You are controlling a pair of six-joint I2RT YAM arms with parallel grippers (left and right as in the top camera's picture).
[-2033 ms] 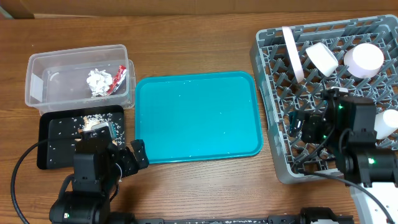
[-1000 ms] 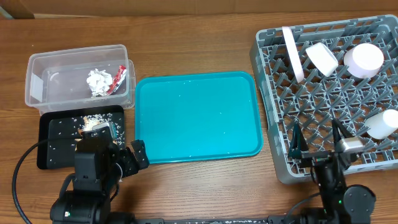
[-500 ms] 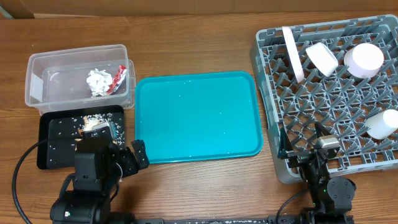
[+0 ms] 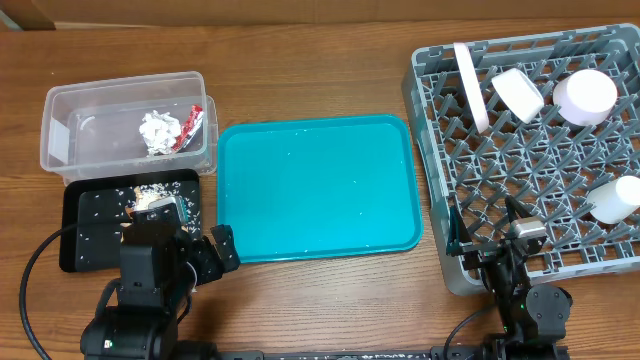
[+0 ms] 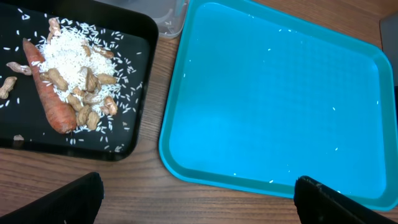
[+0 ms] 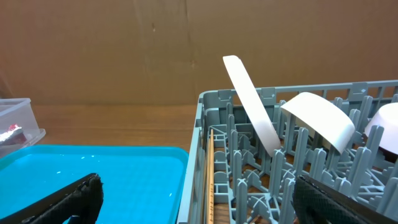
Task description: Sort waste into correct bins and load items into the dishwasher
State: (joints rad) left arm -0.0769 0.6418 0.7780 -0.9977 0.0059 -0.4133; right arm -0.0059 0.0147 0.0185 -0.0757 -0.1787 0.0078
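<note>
Grey rack [image 4: 520,160] at 3 o'clock, seen from above, holds a plate [image 4: 470,85] on its edge, two bowls [image 4: 518,93] and a cup [image 4: 615,198]. The clear tub [image 4: 100,120] at 10 o'clock holds white paper [image 4: 157,130] and a red wrapper [image 4: 192,127]; the black tray [image 4: 85,245] lies at 8 o'clock. From the left wrist, the carrot [image 5: 46,87] and food scraps [image 5: 74,62] lie in that tray at 10 o'clock, and the left gripper [image 5: 196,186] is wide open, holding nothing. From the right wrist, the right gripper [image 6: 196,186] is wide open and empty too, with the rack at 4 o'clock.
</note>
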